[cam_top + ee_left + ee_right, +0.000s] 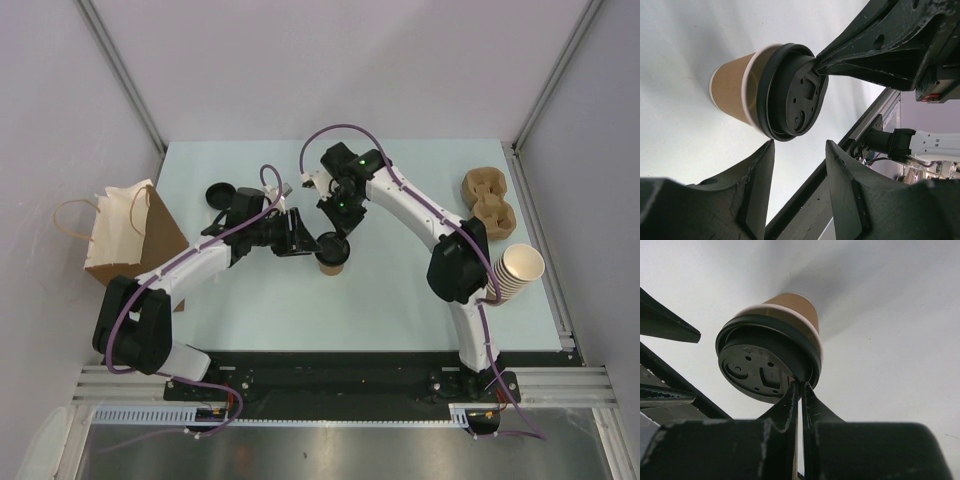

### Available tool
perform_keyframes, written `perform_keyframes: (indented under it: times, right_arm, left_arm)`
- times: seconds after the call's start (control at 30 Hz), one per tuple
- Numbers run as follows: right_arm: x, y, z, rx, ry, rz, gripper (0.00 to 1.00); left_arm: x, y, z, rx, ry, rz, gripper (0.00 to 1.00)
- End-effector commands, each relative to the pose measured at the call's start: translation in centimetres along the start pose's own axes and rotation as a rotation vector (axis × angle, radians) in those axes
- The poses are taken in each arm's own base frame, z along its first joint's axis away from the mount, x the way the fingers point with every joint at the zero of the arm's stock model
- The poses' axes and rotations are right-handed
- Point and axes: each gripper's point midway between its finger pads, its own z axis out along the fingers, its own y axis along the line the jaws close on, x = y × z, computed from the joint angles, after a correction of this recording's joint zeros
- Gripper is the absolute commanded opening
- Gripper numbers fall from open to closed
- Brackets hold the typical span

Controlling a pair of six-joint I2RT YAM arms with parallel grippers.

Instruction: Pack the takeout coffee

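Top external view, table (400,300): pale top; both arms reach in from the near edge and meet around its middle.
Paper bag (130,235): brown, with a cord handle, at the table's left edge, just beside the left arm's elbow.
Cup carrier (488,197): moulded brown pulp, on the far right of the table, well apart from the grippers.
Stack of cups (515,272): nested and lidless, tilted with the open mouth toward the camera, at the right edge, close by the right arm's elbow.
Takeout coffee (332,252): small kraft-brown cup with its black lid on, standing upright mid-table where the two grippers meet.
Left gripper (303,238): jaws apart. In the left wrist view the cup sits just beyond the fingertips (762,165), not between them.
Right gripper (800,390): jaws together with nothing between them. The narrow tips touch the rim of the coffee's lid.
Dark round object (218,193): on the table's far left part, partly behind the left arm; a black cup lid.
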Motion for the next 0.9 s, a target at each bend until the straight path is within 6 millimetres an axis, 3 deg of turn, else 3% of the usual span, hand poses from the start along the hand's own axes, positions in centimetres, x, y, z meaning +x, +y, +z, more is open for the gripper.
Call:
perform_keyframes:
  times: [0.0, 0.37, 0.73, 0.87]
  right_arm:
    - [-1.18, 0.49, -0.65, -0.007, -0.035, -0.017, 0.0]
    - [-1.16, 0.32, -0.07, -0.009, -0.024, -0.014, 0.02]
    - [-1.26, 0.17, -0.07, -0.019, -0.027, -0.006, 0.19]
    - [-1.64, 0.52, -0.5, -0.03, -0.045, -0.01, 0.3]
  left_arm:
    - [-0.53, -1.06, -0.35, 0.036, -0.028, 0.06, 0.5]
    - [-0.34, -0.93, -0.29, 0.036, -0.025, 0.055, 0.5]
    - [-0.34, -0.85, -0.3, 0.033, -0.023, 0.052, 0.51]
    - [-0.33, -0.84, -0.27, 0.035, -0.022, 0.053, 0.51]
